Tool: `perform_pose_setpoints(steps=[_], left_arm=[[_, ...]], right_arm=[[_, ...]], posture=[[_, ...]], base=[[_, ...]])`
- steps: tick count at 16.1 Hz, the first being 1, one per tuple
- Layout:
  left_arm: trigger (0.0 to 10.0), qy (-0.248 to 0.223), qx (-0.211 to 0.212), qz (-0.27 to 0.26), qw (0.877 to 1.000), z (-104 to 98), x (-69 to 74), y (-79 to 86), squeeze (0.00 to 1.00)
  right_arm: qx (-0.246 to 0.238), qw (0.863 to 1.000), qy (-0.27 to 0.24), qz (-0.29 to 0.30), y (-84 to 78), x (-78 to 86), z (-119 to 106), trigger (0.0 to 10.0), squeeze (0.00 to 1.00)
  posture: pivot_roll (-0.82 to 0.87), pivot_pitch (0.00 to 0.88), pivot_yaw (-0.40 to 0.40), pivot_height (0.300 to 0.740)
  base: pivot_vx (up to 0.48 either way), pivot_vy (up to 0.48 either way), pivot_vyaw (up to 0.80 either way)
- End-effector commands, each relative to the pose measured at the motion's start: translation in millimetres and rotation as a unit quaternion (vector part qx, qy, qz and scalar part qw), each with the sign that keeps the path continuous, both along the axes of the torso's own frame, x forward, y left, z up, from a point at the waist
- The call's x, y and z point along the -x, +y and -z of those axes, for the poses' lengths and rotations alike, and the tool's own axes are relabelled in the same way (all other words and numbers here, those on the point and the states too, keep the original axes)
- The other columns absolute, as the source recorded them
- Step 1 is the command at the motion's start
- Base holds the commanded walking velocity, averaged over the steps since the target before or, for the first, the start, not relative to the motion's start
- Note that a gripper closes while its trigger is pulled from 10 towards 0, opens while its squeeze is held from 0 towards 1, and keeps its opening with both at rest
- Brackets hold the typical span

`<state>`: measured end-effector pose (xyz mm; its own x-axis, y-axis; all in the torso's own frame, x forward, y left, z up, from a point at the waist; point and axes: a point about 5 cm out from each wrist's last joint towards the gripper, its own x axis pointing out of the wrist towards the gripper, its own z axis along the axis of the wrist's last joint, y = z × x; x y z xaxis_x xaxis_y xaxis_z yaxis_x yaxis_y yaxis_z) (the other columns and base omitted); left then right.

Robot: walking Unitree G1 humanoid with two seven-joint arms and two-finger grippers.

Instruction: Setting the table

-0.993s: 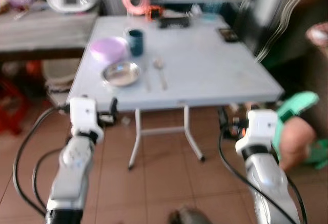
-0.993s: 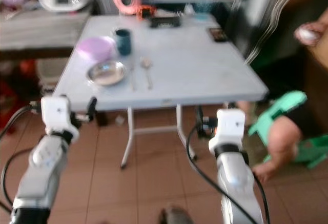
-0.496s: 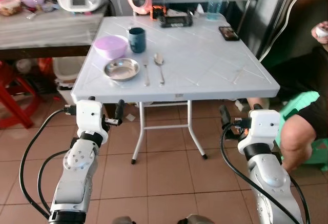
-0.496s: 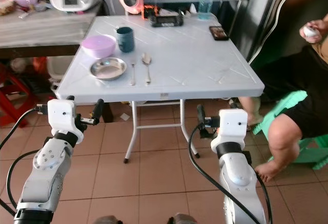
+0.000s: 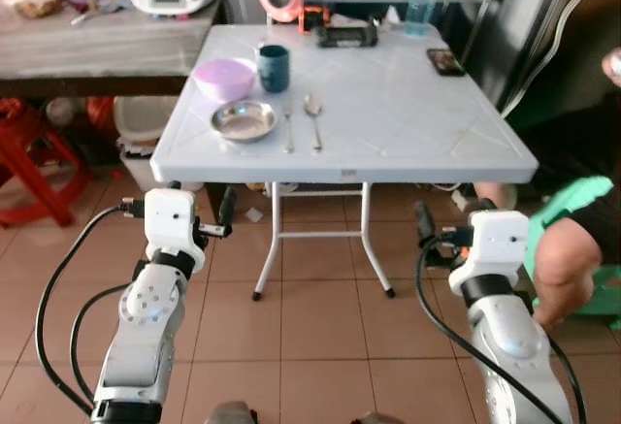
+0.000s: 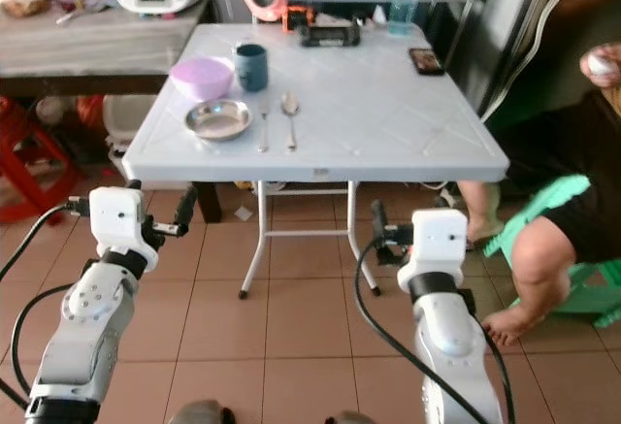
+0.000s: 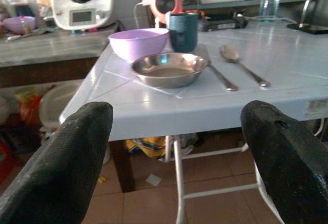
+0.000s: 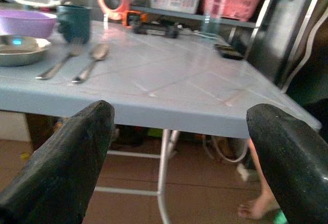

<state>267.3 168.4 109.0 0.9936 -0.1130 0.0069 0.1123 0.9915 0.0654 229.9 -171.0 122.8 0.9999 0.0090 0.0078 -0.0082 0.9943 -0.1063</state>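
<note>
I hold left gripper (image 7: 177, 131) and right gripper (image 8: 179, 137) raised, wide apart, empty | shiny steel plate (image 5: 244, 120) on table (image 5: 408, 123)

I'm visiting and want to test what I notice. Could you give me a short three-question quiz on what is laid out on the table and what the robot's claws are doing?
1. True or false: the left claw and right claw are both open and holding nothing.
2. Which sits nearest the table's front edge?
A. purple bowl
B. metal plate
C. dark cup
3. Fill in: beside the plate lie a fork and a ____.

Key: 1 true; 2 B; 3 spoon.
</note>
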Motion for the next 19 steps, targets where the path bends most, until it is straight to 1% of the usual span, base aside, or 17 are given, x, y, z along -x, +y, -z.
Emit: perform_pose_setpoints(steps=[1,2,7,8,10,12,15,17,18,19], left_arm=[[10.0,-0.006,-0.004,0.001,1.0,-4,-1.6,-0.6,0.0],[10.0,-0.004,-0.004,0.0,1.0,-3,-1.5,-0.1,0.0],[10.0,-0.004,-0.003,-0.003,1.0,-3,-1.5,0.1,0.0],[10.0,-0.002,-0.003,-0.004,1.0,-1,-2.0,-0.8,0.0],[10.0,0.001,0.005,-0.007,1.0,0,-2.8,-4.6,0.0],[10.0,0.014,0.015,-0.008,1.0,9,-3.9,-13.5,0.0],[10.0,0.014,0.022,0.001,1.0,8,-4.2,-19.3,0.0],[10.0,0.008,0.021,0.006,1.0,6,-4.5,-17.6,0.0],[10.0,0.004,0.015,0.0,1.0,6,-4.9,-12.4,0.0],[10.0,0.005,0.016,0.0,1.0,6,-4.5,-10.8,0.0]], right_arm=[[0.0,1.0,-0.009,-0.004,1.3,-0.2,-5,10.0,0.0],[-0.002,1.0,-0.01,-0.005,1.1,-0.3,-5,10.0,0.0],[-0.002,1.0,-0.011,-0.008,2.9,-0.4,-5,10.0,0.0],[-0.004,1.0,-0.011,-0.008,3.2,-0.6,-5,10.0,0.0],[-0.008,1.0,-0.01,-0.008,3.1,-1.1,-4,10.0,0.0],[-0.02,1.0,-0.009,-0.007,5.1,-2.9,-3,10.0,0.0],[-0.024,1.0,-0.012,-0.008,8.0,-3.9,-4,10.0,0.0],[-0.014,1.0,-0.015,-0.014,8.0,-2.5,-5,10.0,0.0],[-0.013,1.0,-0.016,-0.014,6.8,-2.6,-5,10.0,0.0],[-0.014,1.0,-0.016,-0.013,6.6,-3.2,-5,10.0,0.0]], posture=[[-0.06,0.027,0.007,0.74],[-0.06,0.028,0.008,0.74],[-0.06,0.028,0.008,0.74],[-0.06,0.028,0.007,0.74],[-0.07,0.023,0.005,0.74],[-0.07,0.02,0.003,0.74],[-0.07,0.02,0.003,0.74],[-0.07,0.015,0.004,0.74],[-0.07,0.006,-0.004,0.74],[-0.07,0.002,-0.002,0.74]], base=[[0.307,0.0,0.0],[0.251,0.0,0.0],[0.265,0.0,0.6],[0.0,0.0,0.0],[0.279,0.0,0.0],[0.0,0.0,0.0],[0.0,0.0,0.0],[0.0,0.0,0.0],[0.0,0.0,0.8],[0.0,0.0,0.8]])
